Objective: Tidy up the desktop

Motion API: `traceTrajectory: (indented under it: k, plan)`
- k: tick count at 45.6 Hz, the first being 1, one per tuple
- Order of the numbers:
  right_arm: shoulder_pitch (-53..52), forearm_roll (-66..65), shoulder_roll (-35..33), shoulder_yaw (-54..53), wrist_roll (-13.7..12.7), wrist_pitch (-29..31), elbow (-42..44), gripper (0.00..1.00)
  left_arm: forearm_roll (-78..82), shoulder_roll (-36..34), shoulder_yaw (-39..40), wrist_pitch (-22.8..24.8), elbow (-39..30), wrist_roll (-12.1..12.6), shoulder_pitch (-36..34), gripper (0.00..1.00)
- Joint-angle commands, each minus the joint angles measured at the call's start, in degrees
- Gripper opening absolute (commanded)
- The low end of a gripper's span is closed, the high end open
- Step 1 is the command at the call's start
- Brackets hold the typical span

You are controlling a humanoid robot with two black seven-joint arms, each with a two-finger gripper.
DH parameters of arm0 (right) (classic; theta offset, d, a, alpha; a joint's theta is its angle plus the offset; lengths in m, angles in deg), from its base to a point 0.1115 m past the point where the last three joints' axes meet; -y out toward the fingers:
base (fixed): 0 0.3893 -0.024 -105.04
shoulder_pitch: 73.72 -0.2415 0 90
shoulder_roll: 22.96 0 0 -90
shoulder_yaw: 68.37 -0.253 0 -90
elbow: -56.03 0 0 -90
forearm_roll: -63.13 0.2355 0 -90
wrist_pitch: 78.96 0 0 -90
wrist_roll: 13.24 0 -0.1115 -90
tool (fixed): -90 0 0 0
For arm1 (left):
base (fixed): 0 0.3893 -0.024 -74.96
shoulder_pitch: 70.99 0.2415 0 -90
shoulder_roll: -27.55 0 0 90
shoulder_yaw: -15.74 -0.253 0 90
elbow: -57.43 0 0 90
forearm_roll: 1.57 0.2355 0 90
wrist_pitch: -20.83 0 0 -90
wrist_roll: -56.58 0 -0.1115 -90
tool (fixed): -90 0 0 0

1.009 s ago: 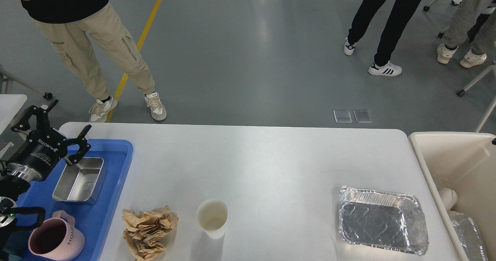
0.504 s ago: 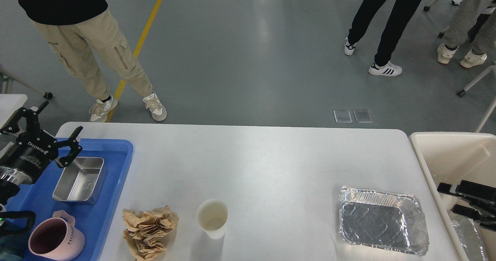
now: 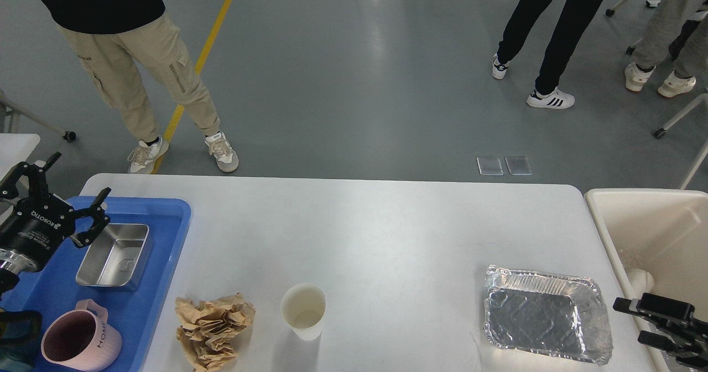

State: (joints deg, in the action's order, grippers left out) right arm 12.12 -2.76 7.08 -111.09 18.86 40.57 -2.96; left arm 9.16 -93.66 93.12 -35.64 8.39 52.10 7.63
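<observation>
Sorting looks like the step in hand: the table [image 3: 387, 234] carries three loose items along its near edge, a crumpled paper [image 3: 213, 329], a paper cup [image 3: 302, 311] and a foil tray [image 3: 547, 314], while a steel pan [image 3: 113, 255] and a pink mug [image 3: 80, 339] already sit in the blue tray [image 3: 166, 283] at the table's left end. The right end effector [image 3: 636, 322] hangs just beside the foil tray's right edge, at the rim of the beige bin [image 3: 614, 234], fingers spread and holding nothing, so I judge the foil tray is the next pick. That calls for bringing the fingers over the thin crinkled rim, pinching it gently since foil will buckle, then carrying it across into the bin close by. The left end effector [image 3: 55, 192] hovers above the blue tray's far left corner, fingers spread wide, empty, near the steel pan but apart from it.
</observation>
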Motion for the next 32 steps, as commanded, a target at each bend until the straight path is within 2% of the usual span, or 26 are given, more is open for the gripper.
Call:
traceTrajectory:
  k: [1,13,32]
  plan:
    - [0.0,0.1,1.7,0.0,0.0,0.0,2.8,1.00,0.0,0.1,0.1,0.0,0.0,0.0,0.0,0.97]
    - [-1.2,0.1,6.9,0.3,0.1,0.0,8.9,1.00,0.0,0.1,0.1,0.5,0.0,0.0,0.2,0.97]
    - [-2.8,0.1,9.0,1.7,0.1,-0.2,9.2,1.00,0.0,0.1,0.1,0.9,0.0,-0.1,1.0,0.97]
